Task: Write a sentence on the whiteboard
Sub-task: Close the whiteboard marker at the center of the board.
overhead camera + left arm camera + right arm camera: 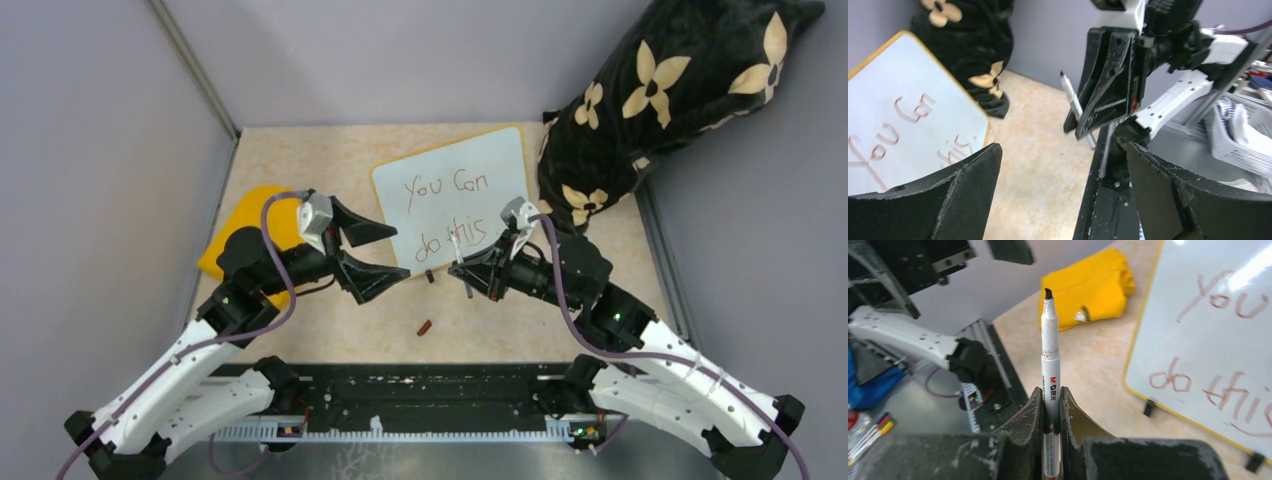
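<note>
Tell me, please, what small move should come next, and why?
Probably send the open left jaws down to the small reddish-brown piece on the table, likely the cap. The sentence on the whiteboard looks finished, and the right jaws hold the marker uncapped, clear of the board.

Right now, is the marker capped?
No: the marker clamped in the right pincer shows its bare dark tip.
</note>
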Controlling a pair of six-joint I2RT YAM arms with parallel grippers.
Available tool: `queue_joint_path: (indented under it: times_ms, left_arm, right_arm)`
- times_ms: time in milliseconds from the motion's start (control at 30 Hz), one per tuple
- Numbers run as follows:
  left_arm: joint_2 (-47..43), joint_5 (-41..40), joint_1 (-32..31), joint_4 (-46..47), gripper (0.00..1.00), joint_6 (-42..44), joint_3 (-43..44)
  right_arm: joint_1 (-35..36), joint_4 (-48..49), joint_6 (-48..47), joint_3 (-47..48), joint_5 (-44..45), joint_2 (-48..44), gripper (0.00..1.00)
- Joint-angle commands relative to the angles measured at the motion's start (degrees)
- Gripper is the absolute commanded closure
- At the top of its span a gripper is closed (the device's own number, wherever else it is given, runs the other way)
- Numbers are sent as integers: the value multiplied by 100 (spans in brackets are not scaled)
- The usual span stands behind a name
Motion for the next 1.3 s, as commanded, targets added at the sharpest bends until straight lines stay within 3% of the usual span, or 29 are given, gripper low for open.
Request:
queue_joint_path:
  times_ms: [0, 100, 300, 500, 633, 767, 933, 1033, 1133, 1267]
  left_arm:
    - [-280, -805, 29, -713, 1, 306, -701]
    - [-34, -364, 1, -1278, 1, -105, -1028]
    - [488, -739, -410, -1701, 1, -548, -1192]
    - [1084, -2121, -1191, -2148, 1, -438, -822]
    - [1208, -3356, -1249, -2725, 1, -181, -545]
    - [1102, -4634, -1245, -3081, 1, -644, -397]
    - [674, -4553, -1245, -2581, 1, -1222, -800]
    - [411, -4480, -1244, -2294, 1, -1081, -1068]
    - [184, -3829, -1245, -2108, 1, -549, -1224]
    - [24, -3252, -1245, -1598, 1, -665, -1515]
  right_arm:
    - [43, -97, 188, -372, 1454, -262, 100]
    - [47, -276, 382, -631, 2035, -441, 100]
    - [43, -635, 555, -877, 2563, -728, 100]
    - [47, -658, 711, -1067, 2877, -1106, 100]
    - [47, -653, 659, -1088, 2860, -1184, 100]
    - [42, -745, 645, -982, 2917, -1124, 100]
    - [47, -500, 788, -1050, 2757, -1184, 100]
    - [47, -381, 817, -1100, 2687, -1244, 100]
    - [47, -256, 755, -1147, 2487, -1287, 100]
    - [40, -160, 810, -1210, 2422, -1249, 100]
